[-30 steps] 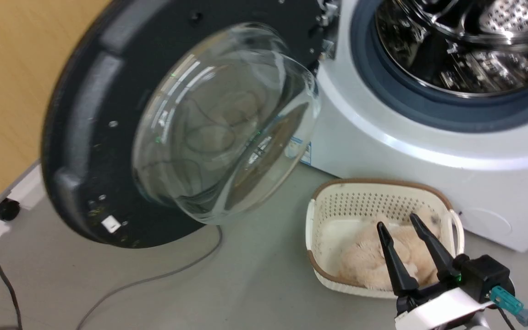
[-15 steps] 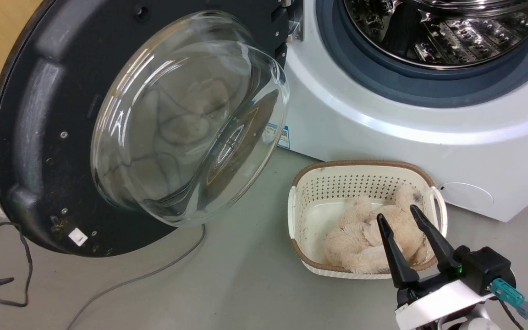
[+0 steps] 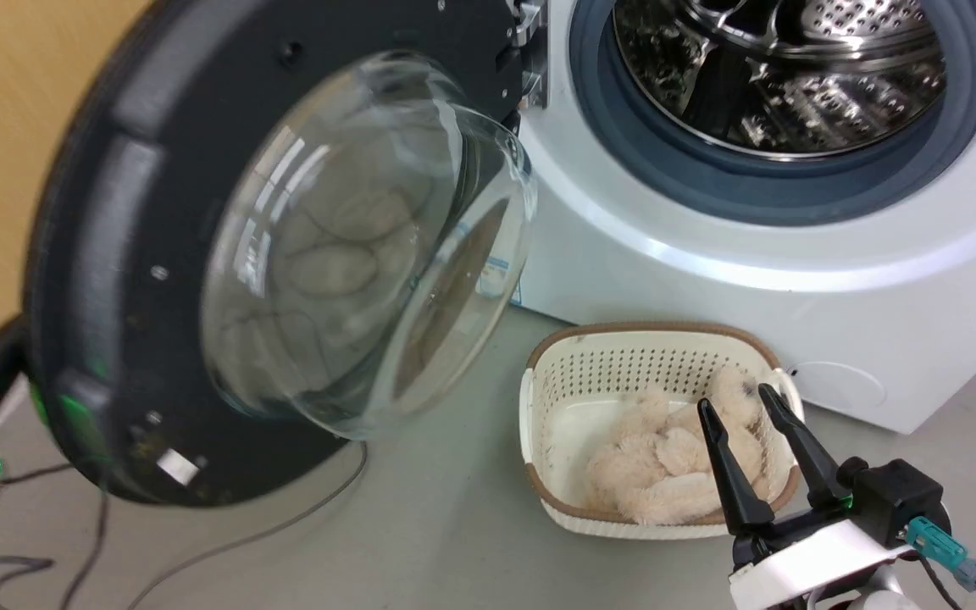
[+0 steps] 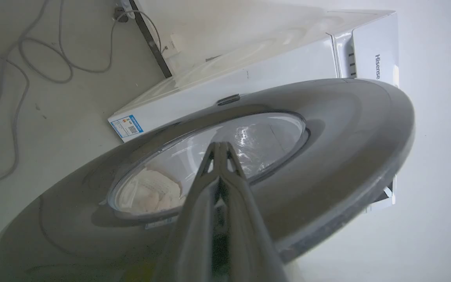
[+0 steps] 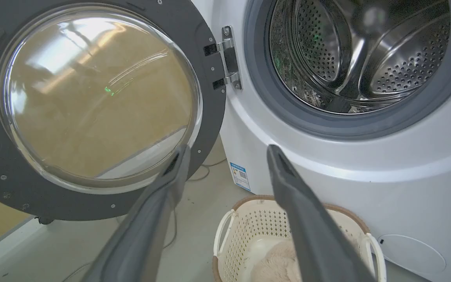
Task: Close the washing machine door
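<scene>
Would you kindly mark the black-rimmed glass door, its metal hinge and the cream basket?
Black-rimmed glass door [image 3: 115, 254]: head view, inner rim.
Metal hinge [image 5: 231, 58]: right wrist view, plate.
Cream basket [image 3: 649, 373]: head view, back wall.

The right pincer [image 3: 734, 405] sits low at the right of the head view, its two long dark fingers spread (a clear gap between them) and pointing up, tilted slightly left. The left pincer [image 4: 219, 145] has both fingers pressed together, tips meeting.
</scene>
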Controlling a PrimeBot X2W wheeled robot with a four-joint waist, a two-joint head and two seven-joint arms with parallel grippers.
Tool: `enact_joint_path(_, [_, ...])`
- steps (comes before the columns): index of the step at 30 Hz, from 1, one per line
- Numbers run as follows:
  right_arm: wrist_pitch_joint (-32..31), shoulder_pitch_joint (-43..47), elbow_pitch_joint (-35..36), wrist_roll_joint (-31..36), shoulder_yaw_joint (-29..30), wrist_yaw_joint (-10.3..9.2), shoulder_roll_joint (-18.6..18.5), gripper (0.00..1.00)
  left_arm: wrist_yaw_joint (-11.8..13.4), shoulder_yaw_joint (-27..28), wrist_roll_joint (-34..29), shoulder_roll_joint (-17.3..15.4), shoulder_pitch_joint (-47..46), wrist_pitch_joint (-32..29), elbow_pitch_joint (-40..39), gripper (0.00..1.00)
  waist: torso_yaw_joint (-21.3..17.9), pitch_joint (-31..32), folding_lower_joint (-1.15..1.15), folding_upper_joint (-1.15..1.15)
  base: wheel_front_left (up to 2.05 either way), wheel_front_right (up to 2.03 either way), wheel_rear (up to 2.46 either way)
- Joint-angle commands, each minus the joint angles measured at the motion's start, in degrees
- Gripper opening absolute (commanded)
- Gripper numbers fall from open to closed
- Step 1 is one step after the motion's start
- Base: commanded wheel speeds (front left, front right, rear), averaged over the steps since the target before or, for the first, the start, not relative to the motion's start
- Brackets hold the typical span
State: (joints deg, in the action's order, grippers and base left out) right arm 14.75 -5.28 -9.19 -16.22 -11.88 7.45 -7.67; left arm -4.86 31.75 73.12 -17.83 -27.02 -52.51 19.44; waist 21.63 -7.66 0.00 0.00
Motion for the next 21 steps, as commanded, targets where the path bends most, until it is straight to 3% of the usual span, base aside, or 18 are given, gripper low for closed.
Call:
enact_joint_path(1, [0.2, 0.4, -0.1, -0.5, 0.2, 0.03, 0.3, 1.0, 0.4, -0.8, 0.9, 1.5, 1.4, -1.4, -1.4, 0.0, -0.5, 0.9, 0.0, 0.0, 0.0, 0.0, 0.0])
enact_joint_path(14, [0.2, 2.5, 0.3, -0.6, 2.4, 0.03, 1.6, 1.0, 6.0, -7.5, 5.3, 12.3, 14.2, -11.0, -19.1, 0.0, -6.4, 4.4, 0.0, 0.0, 0.0, 0.0, 0.0])
enact_joint_path(21, [0.2, 2.9, 0.5, -0.5, 4.0, 0.03, 1.8, 1.0, 8.5, -13.6, 9.9, 14.7, 20.4, -11.9, -26.1, 0.0, -11.6, 4.0, 0.0, 0.0, 0.0, 0.0, 0.0])
